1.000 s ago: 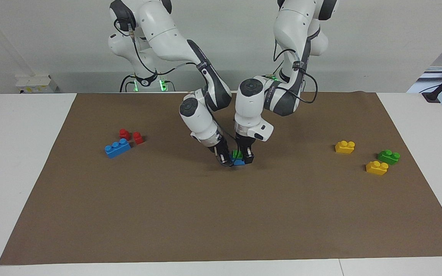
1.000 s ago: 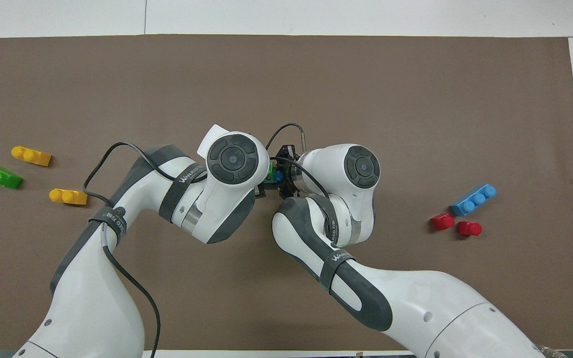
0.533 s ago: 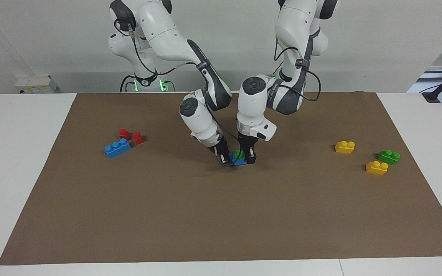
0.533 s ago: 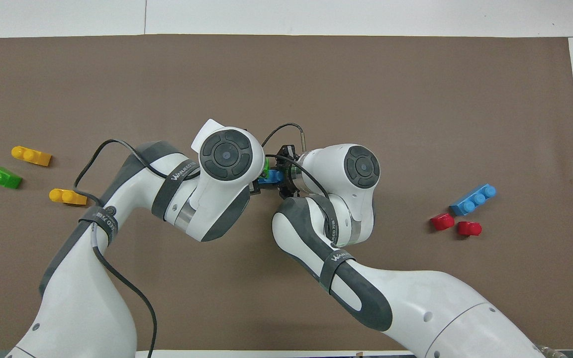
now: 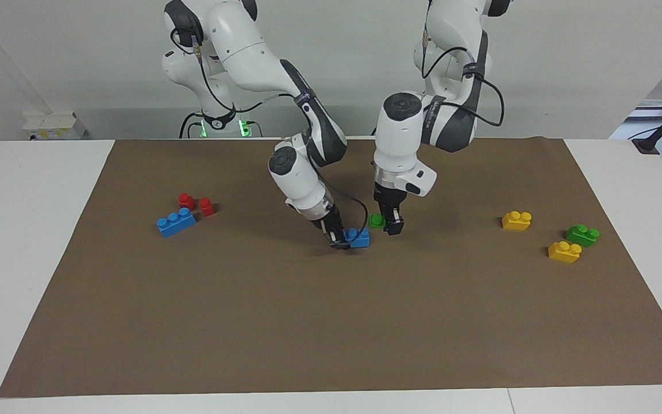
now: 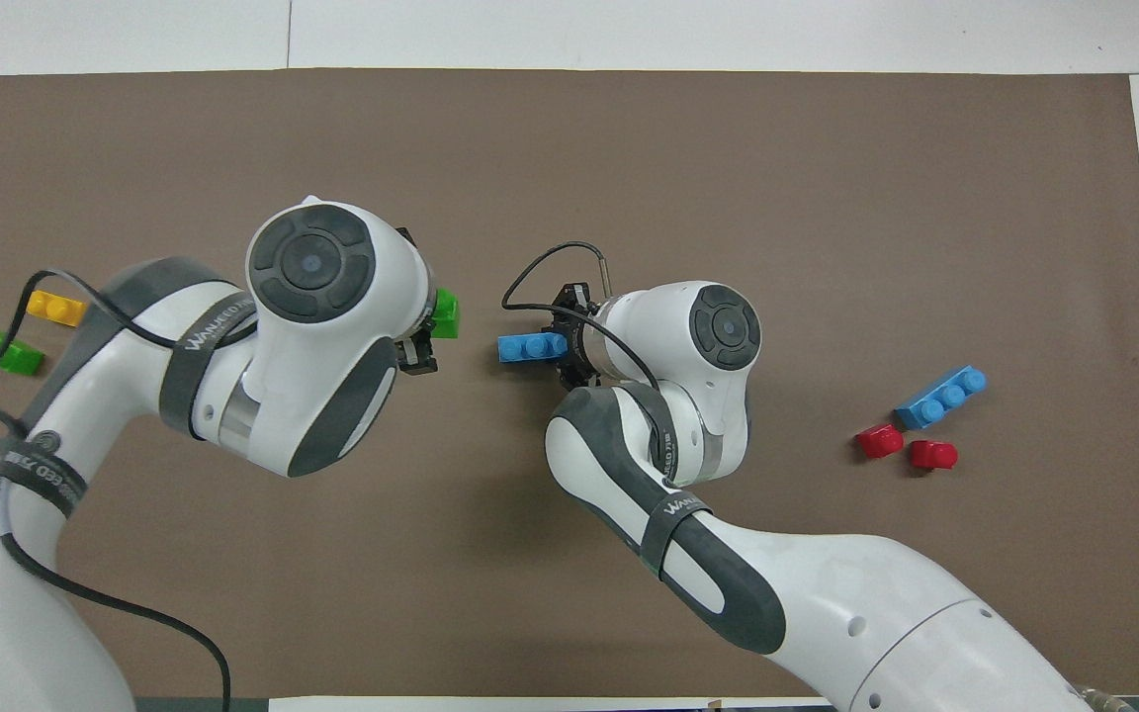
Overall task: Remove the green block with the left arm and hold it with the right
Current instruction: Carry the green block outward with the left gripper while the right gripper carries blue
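Note:
My left gripper [image 5: 386, 223] is shut on the green block [image 5: 376, 220], a small bright-green two-stud brick, and holds it well above the brown mat [image 5: 308, 322]. In the overhead view the green block [image 6: 447, 311] sticks out from under the left gripper [image 6: 431, 333]. My right gripper [image 5: 340, 238] is shut on a blue brick [image 5: 359, 237] and keeps it low at the mat's middle. The blue brick [image 6: 530, 347] juts from the right gripper [image 6: 563, 346] toward the green block, with a gap between them.
A second green brick [image 5: 582, 234] and two yellow bricks [image 5: 516, 220] [image 5: 564, 251] lie toward the left arm's end. A blue three-stud brick [image 5: 176, 222] and two red pieces [image 5: 186, 200] [image 5: 207, 206] lie toward the right arm's end.
The left gripper pulled the green block off the blue brick and moved up and toward the left arm's end. The right gripper stayed in place, holding the blue brick.

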{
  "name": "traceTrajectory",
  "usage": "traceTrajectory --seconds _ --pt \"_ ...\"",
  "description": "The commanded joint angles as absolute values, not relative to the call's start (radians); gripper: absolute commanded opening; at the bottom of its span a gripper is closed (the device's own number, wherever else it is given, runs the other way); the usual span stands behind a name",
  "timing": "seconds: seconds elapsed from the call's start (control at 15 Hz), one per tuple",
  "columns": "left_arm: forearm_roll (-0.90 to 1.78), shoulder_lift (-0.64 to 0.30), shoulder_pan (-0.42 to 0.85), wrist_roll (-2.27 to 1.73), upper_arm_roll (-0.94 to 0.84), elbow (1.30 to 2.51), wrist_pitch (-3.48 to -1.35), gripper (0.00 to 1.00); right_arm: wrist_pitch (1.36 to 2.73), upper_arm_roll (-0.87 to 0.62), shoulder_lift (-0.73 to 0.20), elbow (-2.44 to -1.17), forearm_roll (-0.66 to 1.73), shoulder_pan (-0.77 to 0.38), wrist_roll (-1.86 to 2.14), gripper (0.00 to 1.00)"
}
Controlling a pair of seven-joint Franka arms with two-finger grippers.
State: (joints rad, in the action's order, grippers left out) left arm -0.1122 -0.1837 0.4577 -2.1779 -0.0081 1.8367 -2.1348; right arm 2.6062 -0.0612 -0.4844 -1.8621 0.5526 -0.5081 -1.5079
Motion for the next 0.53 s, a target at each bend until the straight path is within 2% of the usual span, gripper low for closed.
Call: traceTrajectory --seconds 0.0,0.27,0.47 --pt "-0.074 -0.147 0.338 -2.022 -0.014 1.847 -2.112 0.00 2.501 -0.063 -0.463 -1.812 0.455 -0.396 -1.341 0.00" --pt "-0.052 -0.149 0.178 -1.751 -0.014 1.864 -2.173 0.00 2.347 -0.064 -0.425 -1.749 0.252 -0.204 -1.042 0.00" --pt "-0.003 -0.166 0.054 -1.475 -0.012 1.914 -2.294 0.00 2.333 -0.066 -0.422 -1.761 0.198 -0.031 -0.763 0.00"
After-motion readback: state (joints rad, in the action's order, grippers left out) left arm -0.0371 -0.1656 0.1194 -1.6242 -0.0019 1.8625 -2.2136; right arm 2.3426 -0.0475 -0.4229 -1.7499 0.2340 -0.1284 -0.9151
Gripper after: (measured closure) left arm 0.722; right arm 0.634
